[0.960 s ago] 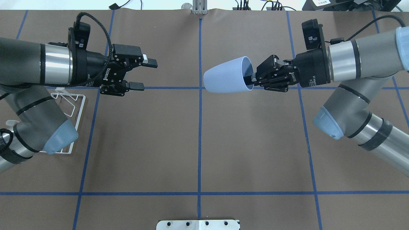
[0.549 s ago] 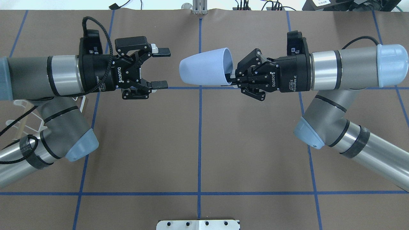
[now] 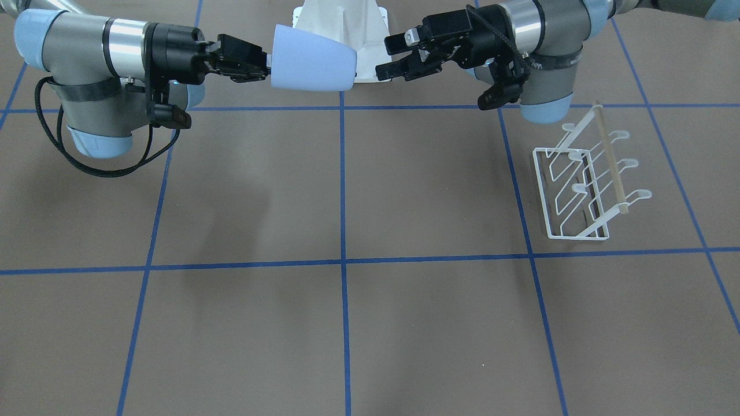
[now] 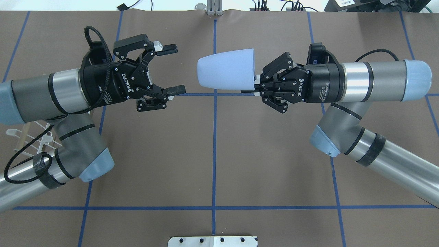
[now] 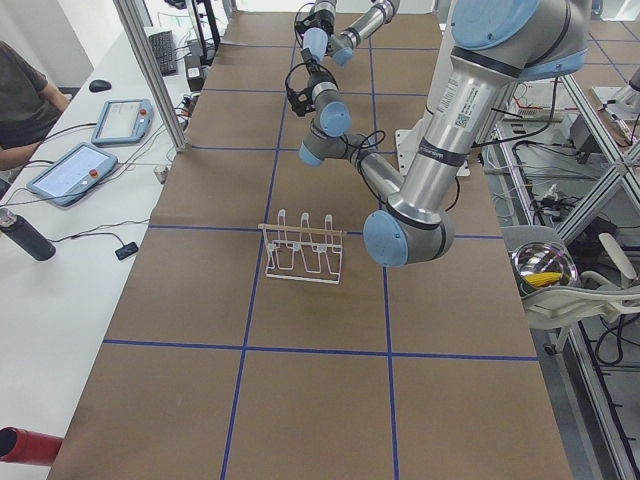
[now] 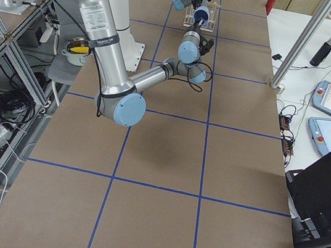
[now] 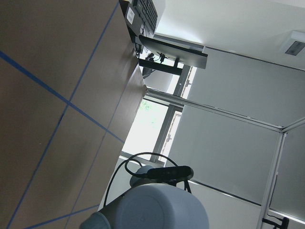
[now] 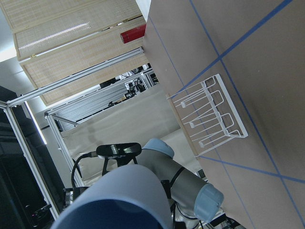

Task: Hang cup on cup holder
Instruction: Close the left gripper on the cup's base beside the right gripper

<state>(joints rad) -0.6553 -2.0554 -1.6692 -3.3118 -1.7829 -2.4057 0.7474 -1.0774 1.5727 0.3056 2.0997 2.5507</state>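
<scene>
The pale blue-lavender cup (image 4: 226,69) is held sideways in the air over the table's middle, its closed end toward my left gripper. My right gripper (image 4: 255,85) is shut on the cup's rim; it shows in the front view (image 3: 263,63) with the cup (image 3: 312,60). My left gripper (image 4: 173,70) is open and empty, level with the cup's closed end and a short gap from it, jaws wide apart; it also shows in the front view (image 3: 392,56). The white wire cup holder (image 3: 584,185) stands on the table on my left side, mostly hidden under my left arm from overhead (image 4: 20,137).
The white bolted pedestal (image 3: 341,17) stands at the robot's base behind the cup. A metal plate (image 4: 212,241) sits at the table's near edge. A side table with tablets (image 5: 65,170) and a seated person lie beyond the table's far edge.
My right gripper has carried the cup leftward and slightly away, turning it more level. My left gripper has moved right toward it and tilted. The gap between them has narrowed.
</scene>
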